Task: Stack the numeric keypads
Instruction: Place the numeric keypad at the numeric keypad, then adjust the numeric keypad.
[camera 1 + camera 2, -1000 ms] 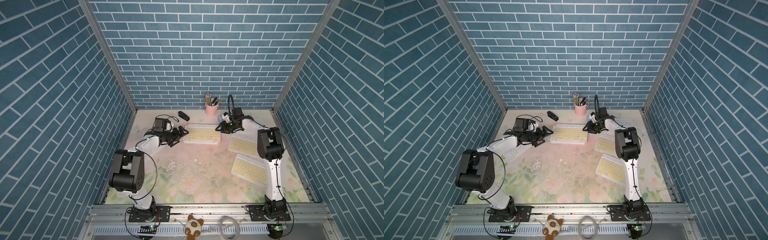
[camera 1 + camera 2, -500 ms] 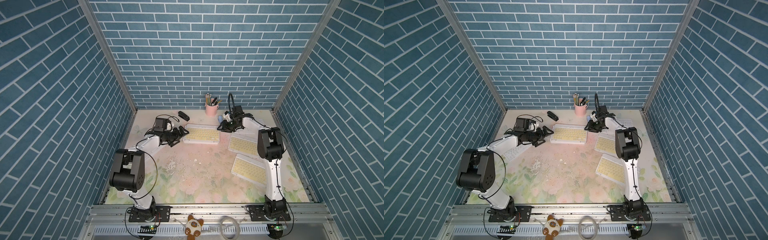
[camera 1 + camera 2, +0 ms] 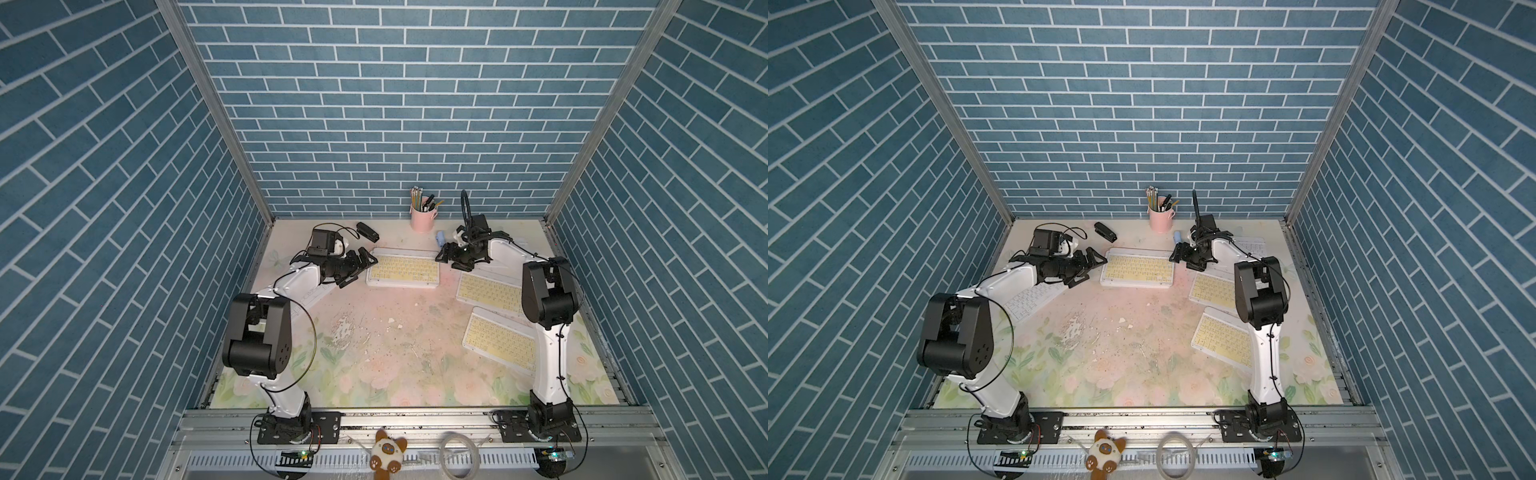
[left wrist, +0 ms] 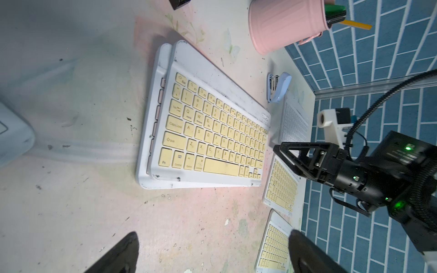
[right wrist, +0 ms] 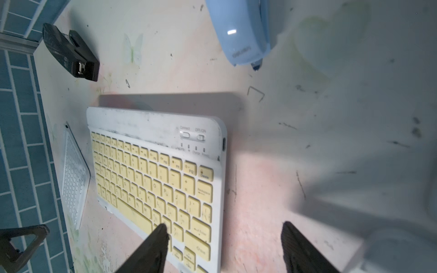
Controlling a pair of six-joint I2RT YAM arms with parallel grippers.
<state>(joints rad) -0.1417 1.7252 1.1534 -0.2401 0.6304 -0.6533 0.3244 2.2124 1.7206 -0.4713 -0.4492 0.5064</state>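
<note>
Two keyboards lie stacked at the back middle (image 3: 403, 272) (image 3: 1138, 272); the top one has pale yellow keys (image 4: 212, 132) and sits slightly askew on a pink-keyed one (image 4: 156, 113). My right gripper (image 3: 449, 259) (image 5: 225, 234) is open at the stack's right end, one finger over the keys (image 5: 160, 236) and the other over bare table. My left gripper (image 3: 365, 268) (image 4: 212, 250) is open just off the left end, holding nothing. Two yellow-keyed keyboards (image 3: 490, 293) (image 3: 498, 343) lie on the right. A white-keyed one (image 3: 1034, 301) lies under my left arm, another at the back right (image 3: 1252, 245).
A pink pencil cup (image 3: 422, 216) stands at the back wall. A black stapler (image 3: 368, 232) lies behind the stack's left end and a blue stapler (image 3: 440, 239) (image 5: 243, 35) close behind my right gripper. Brick walls enclose the table on three sides.
My right gripper has opened and let go of the top keyboard's right end. The stack and my left arm have barely moved.
</note>
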